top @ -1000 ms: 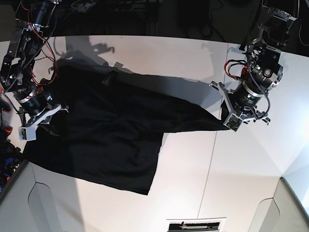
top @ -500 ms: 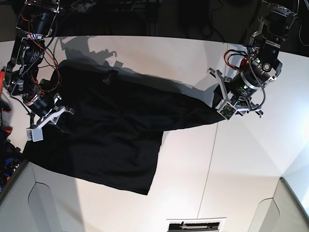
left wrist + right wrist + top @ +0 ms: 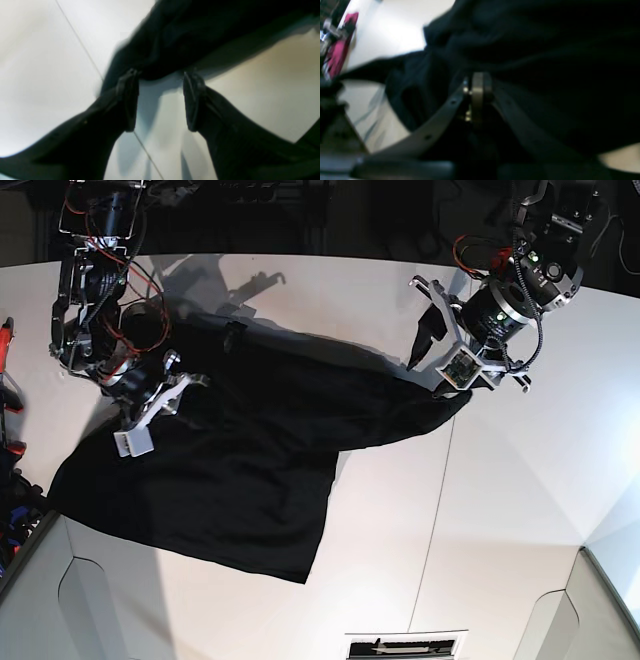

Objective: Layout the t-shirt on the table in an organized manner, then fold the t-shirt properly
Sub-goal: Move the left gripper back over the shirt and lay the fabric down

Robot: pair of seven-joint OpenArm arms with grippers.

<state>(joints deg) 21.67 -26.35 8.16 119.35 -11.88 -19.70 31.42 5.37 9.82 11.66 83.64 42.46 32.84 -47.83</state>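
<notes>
We think this is a robot lab. We see a big white table [image 3: 500, 540] made of flat panels with thin dark lines between them, and two robot arms with bare red and black wires [image 3: 105, 275] and small cameras reaching over it from a dark frame [image 3: 300, 200] at the back. A black t-shirt [image 3: 240, 470] lies spread on the table like a test piece, and there are no home things like chairs, dishes or toys around it.
</notes>
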